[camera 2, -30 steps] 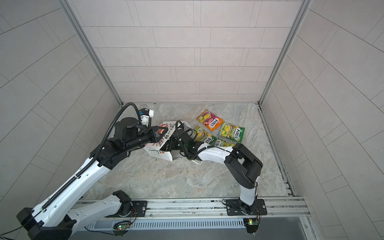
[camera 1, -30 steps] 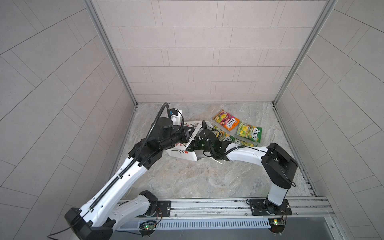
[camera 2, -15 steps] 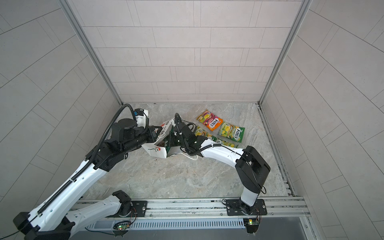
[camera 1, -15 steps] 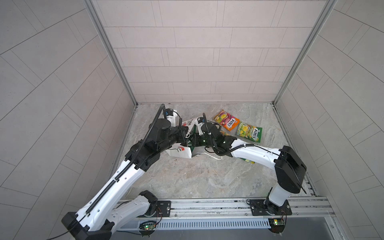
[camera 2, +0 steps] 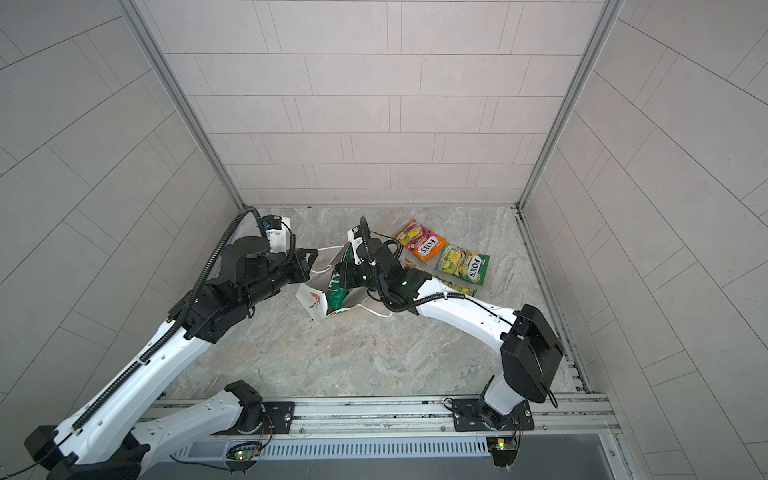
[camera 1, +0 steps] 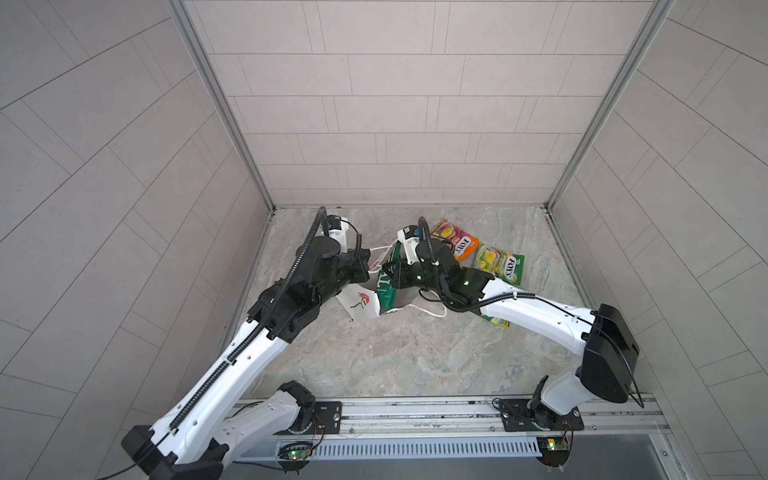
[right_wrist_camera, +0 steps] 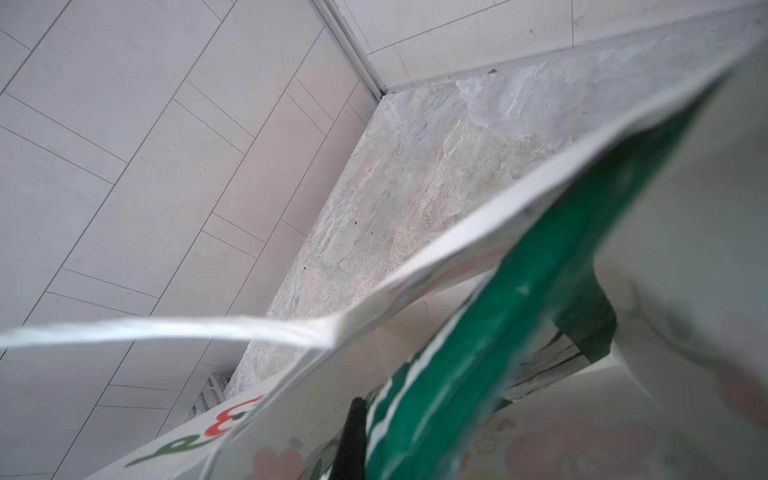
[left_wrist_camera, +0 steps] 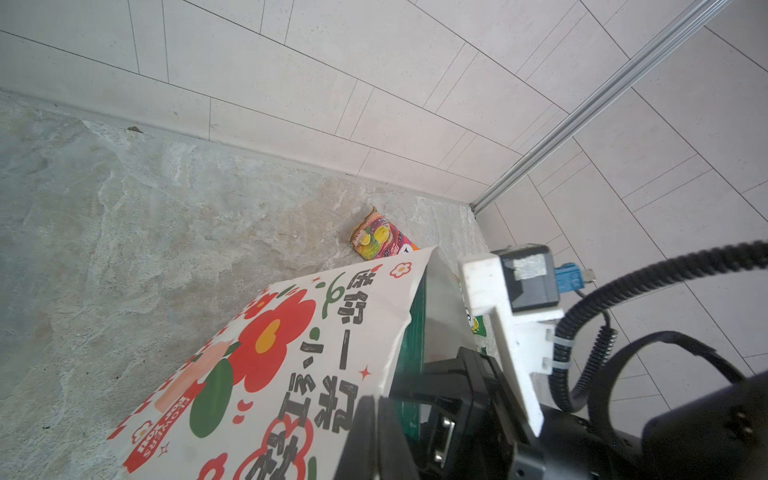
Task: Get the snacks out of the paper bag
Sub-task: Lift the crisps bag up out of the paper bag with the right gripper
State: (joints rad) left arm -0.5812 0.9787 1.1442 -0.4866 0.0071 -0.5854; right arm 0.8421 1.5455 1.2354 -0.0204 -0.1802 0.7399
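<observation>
The white paper bag (camera 1: 358,305) (camera 2: 311,302) with its red flower drawing hangs tilted, lower end near the floor. My left gripper (camera 1: 369,266) (camera 2: 309,266) (left_wrist_camera: 376,432) is shut on its rim. A dark green crisp bag (camera 1: 388,291) (camera 2: 337,296) (right_wrist_camera: 498,332) sticks out of the mouth, with my right gripper (camera 1: 392,275) (camera 2: 344,277) (right_wrist_camera: 365,415) shut on it. Right of the bag lie an orange-pink FOX'S packet (camera 1: 455,242) (camera 2: 420,245) (left_wrist_camera: 378,241) and a green-yellow one (camera 1: 500,264) (camera 2: 466,266). Another green-yellow packet (camera 1: 494,320) (camera 2: 457,286) lies partly under the right arm.
Tiled walls close the marble floor (camera 1: 395,357) on the left, back and right. A white cord handle (camera 1: 428,311) trails on the floor under the right arm. Both arm bases stand on the front rail (camera 1: 415,411).
Both grippers have risen, tilting the bag's mouth up off the floor. The right arm has drawn back to the right, and more of the green crisp bag shows outside the bag.
</observation>
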